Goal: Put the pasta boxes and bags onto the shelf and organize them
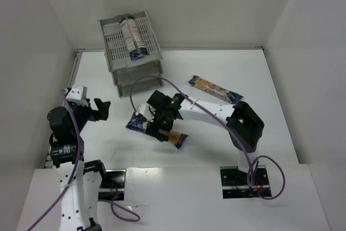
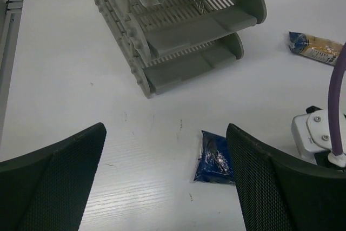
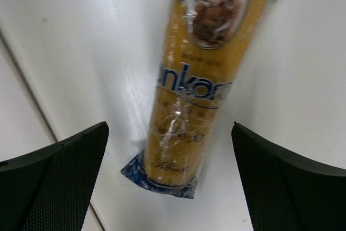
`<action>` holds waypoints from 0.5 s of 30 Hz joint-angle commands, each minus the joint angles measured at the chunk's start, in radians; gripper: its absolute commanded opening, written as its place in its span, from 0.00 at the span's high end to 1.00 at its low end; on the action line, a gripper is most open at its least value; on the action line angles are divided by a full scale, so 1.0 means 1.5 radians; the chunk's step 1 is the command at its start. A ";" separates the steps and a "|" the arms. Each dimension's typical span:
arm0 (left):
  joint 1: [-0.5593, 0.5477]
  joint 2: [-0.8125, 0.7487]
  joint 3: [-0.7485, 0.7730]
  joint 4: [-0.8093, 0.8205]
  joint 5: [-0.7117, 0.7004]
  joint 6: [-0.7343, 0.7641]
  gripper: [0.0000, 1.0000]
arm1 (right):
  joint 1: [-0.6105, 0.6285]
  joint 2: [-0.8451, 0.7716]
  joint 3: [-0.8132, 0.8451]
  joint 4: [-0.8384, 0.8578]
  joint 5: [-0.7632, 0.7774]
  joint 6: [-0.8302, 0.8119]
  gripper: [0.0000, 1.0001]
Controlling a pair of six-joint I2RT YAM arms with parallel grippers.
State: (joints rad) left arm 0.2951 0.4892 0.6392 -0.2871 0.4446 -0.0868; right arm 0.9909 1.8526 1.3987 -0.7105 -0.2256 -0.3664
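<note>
1. The grey three-tier shelf (image 1: 114, 52) stands at the upper left of centre in the top view, on the white table (image 1: 259, 128), its trays stepped and opening toward the lower right.
2. Its top tray (image 1: 111, 39) holds one spaghetti packet (image 1: 132, 37). It lies lengthwise along the tray, with a dark blue end at the tray's open front edge.
3. A second spaghetti packet (image 3: 194, 96) lies flat on the table at the middle of the top view, slanting from upper left to lower right. Yellow pasta shows through the clear wrap, and the dark blue end points to the bottom of the right wrist view.
4. The right gripper (image 3: 170, 187) hangs over this second packet with its claw spread wide. One finger stands on each side of the packet and neither touches it.
5. A third spaghetti packet (image 1: 213, 89) lies on the table at the right of centre, well apart from the shelf but close beside the right arm.
6. The left gripper (image 2: 167, 187) sits at the left of the top view, claw wide and holding nothing, facing the shelf's open fronts.
</note>
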 commanded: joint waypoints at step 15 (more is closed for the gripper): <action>0.015 -0.023 0.007 0.019 -0.025 -0.023 0.01 | 0.063 0.114 -0.037 0.107 0.190 0.128 0.27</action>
State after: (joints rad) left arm 0.3092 0.4667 0.6392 -0.2871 0.4232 -0.0902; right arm 1.0481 1.9812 1.3628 -0.5953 0.0086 -0.2134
